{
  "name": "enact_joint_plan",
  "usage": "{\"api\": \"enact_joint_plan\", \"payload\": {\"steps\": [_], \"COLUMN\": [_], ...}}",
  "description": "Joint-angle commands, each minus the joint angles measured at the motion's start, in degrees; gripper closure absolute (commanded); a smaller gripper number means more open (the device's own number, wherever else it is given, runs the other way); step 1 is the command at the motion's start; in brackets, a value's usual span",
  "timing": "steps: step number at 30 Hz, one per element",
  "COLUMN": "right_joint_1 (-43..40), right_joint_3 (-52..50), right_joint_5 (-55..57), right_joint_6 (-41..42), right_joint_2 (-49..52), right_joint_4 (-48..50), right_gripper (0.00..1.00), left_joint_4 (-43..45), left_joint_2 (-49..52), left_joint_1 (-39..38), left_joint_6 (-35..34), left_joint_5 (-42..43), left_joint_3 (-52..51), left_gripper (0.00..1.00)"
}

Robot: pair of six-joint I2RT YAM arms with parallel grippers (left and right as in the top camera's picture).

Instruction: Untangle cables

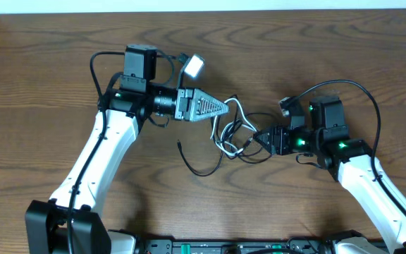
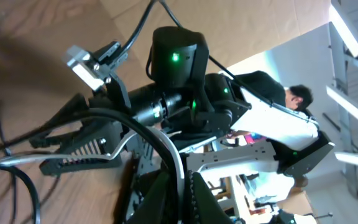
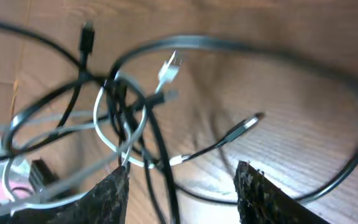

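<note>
Black cables (image 1: 235, 135) and one white cable (image 1: 222, 145) hang tangled above the tabletop (image 1: 48, 70) just right of the left claw (image 1: 225, 107), which is pinched shut on the white cable; right claw (image 1: 259, 137) beyond them half-open, empty; untangling judged barely begun, all crossings left.

2 arms (image 1: 97, 155) (image 1: 376, 187), 2 grippers: left gripper (image 1: 228, 107), right gripper (image 1: 258, 137). 1 table (image 1: 41, 63). 1 white cable (image 3: 99, 121). Black cables (image 1: 201, 173) approx 2-3, tangle hides exact no.
</note>
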Motion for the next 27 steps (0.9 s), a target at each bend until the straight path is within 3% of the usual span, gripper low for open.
{"api": "enact_joint_plan", "payload": {"steps": [1,3,5,6,9,11,12,13,14,17,19,24,26,27], "right_joint_1": [2.67,3.96,5.07,5.16,5.16,5.16,5.14,4.98,4.72,1.77,-0.50,-9.64,-11.15,-11.23], "right_joint_3": [0.07,0.07,0.07,0.07,0.07,0.07,0.07,0.07,0.07,0.07,0.07,0.07,0.07,0.07], "right_joint_5": [-1.64,-0.11,2.56,6.08,21.88,37.11,42.21,48.52,50.95,60.81,63.34,65.53,59.78,49.59], "right_joint_6": [-0.28,-0.28,-0.28,0.33,8.92,16.02,17.57,19.52,20.48,24.37,24.81,24.79,23.82,17.75], "right_joint_2": [-0.02,0.31,0.70,0.83,0.83,0.83,0.83,0.83,0.83,0.83,0.83,0.83,0.83,0.83], "right_joint_4": [-0.57,-0.57,-0.52,-0.59,-3.58,-9.60,-13.09,-17.75,-19.58,-25.73,-27.04,-27.56,-25.59,-21.84], "right_gripper": [0.52,0.57,0.92,0.99,0.99,0.99,0.99,0.99,0.99,0.99,0.99,0.99,0.99,0.99], "left_joint_4": [5.05,8.98,12.57,13.09,13.03,10.75,6.25,-4.46,-8.22,-22.18,-24.59,-25.20,-25.20,-25.00], "left_joint_2": [-1.66,-2.19,-3.08,-3.43,-3.74,-3.69,-3.69,-3.69,-3.69,-3.67,-3.67,-3.67,-3.67,-3.67], "left_joint_1": [-0.15,-0.20,-0.20,-0.20,-0.17,-0.17,-0.15,-0.15,-0.15,-0.07,0.44,5.05,6.01,5.97], "left_joint_6": [-8.13,-12.11,-15.54,-16.17,-15.56,-6.80,-3.56,0.70,1.31,1.33,1.33,1.27,1.07,1.11], "left_joint_5": [1.70,1.70,1.62,1.62,1.57,-0.22,-7.72,-27.52,-35.56,-72.78,-78.73,-82.79,-78.71,-74.90], "left_joint_3": [0.79,0.79,0.79,0.79,0.74,0.70,0.70,0.70,0.70,0.70,0.70,0.70,0.70,0.70], "left_gripper": [0.93,0.93,0.93,0.93,0.92,0.92,0.92,0.92,0.92,0.93,0.93,0.93,0.93,0.92]}}
